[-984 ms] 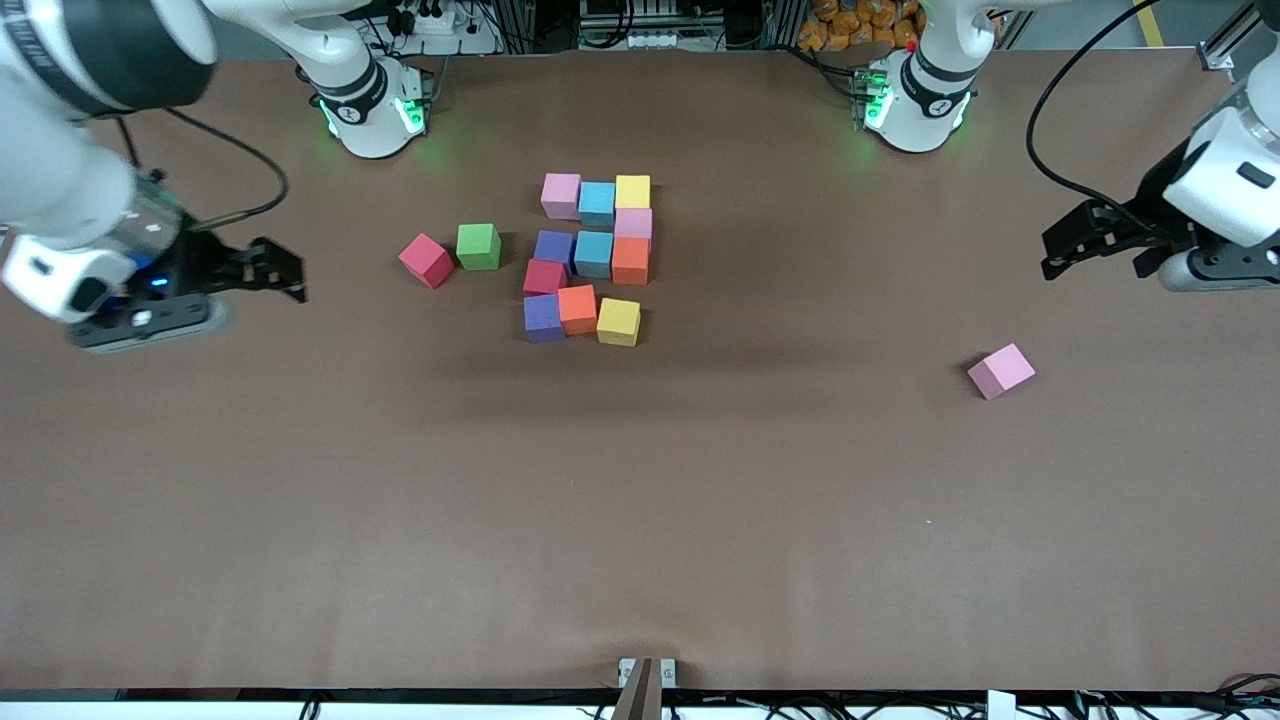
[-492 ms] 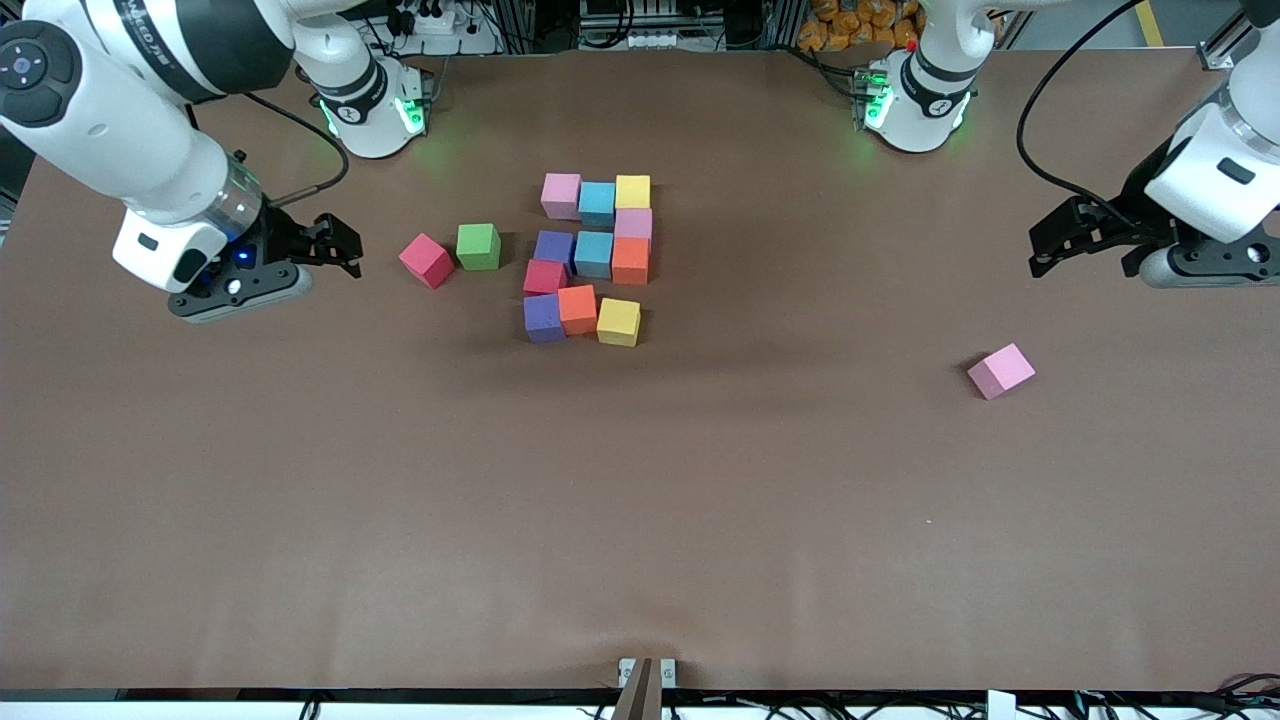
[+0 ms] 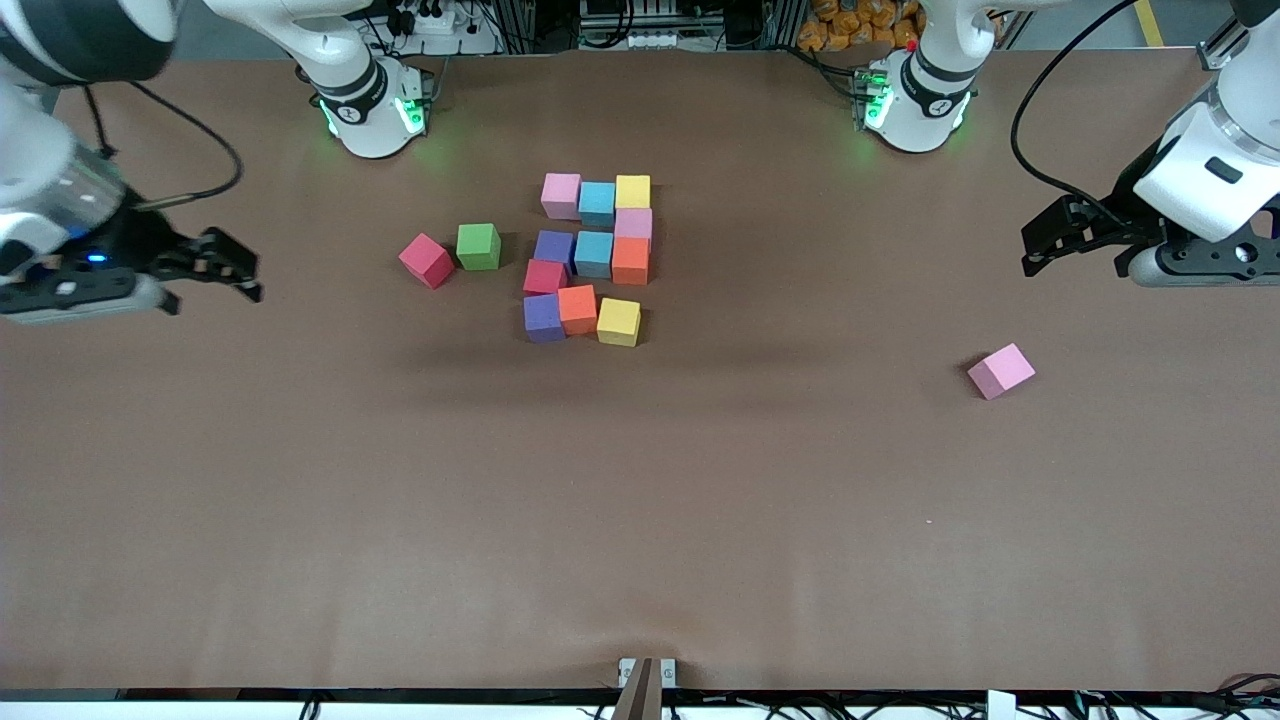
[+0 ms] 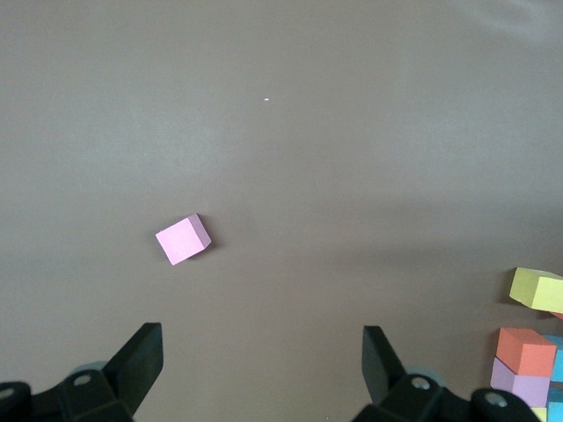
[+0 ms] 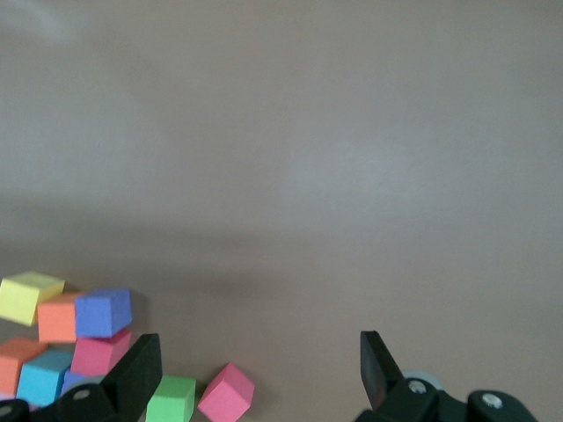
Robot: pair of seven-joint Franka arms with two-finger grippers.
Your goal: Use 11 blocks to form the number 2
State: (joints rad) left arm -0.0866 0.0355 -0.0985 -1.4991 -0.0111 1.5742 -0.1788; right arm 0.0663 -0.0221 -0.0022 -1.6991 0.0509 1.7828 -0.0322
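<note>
Eleven blocks lie together mid-table as the number 2 (image 3: 593, 253). Its farthest row is pink (image 3: 561, 195), cyan, yellow (image 3: 632, 191). Its nearest row is purple (image 3: 543, 317), orange, yellow (image 3: 618, 321). A red block (image 3: 544, 277) joins the middle row to that nearest row. My right gripper (image 3: 240, 272) hangs open and empty over bare table toward the right arm's end. In the right wrist view the right gripper (image 5: 258, 365) shows part of the figure, including a purple block (image 5: 103, 312). My left gripper (image 3: 1032, 248) is open and empty over the left arm's end; its wrist view shows the same (image 4: 261, 352).
A loose red cube (image 3: 426, 260) (image 5: 226, 393) and a green cube (image 3: 478, 246) (image 5: 171, 400) sit beside the figure toward the right arm's end. A loose pink cube (image 3: 1000, 371) (image 4: 183, 239) lies toward the left arm's end, nearer the front camera than the figure.
My right gripper swung in toward the loose red cube, then back out toward its end of the table. My left gripper drifted slightly. No block moved.
</note>
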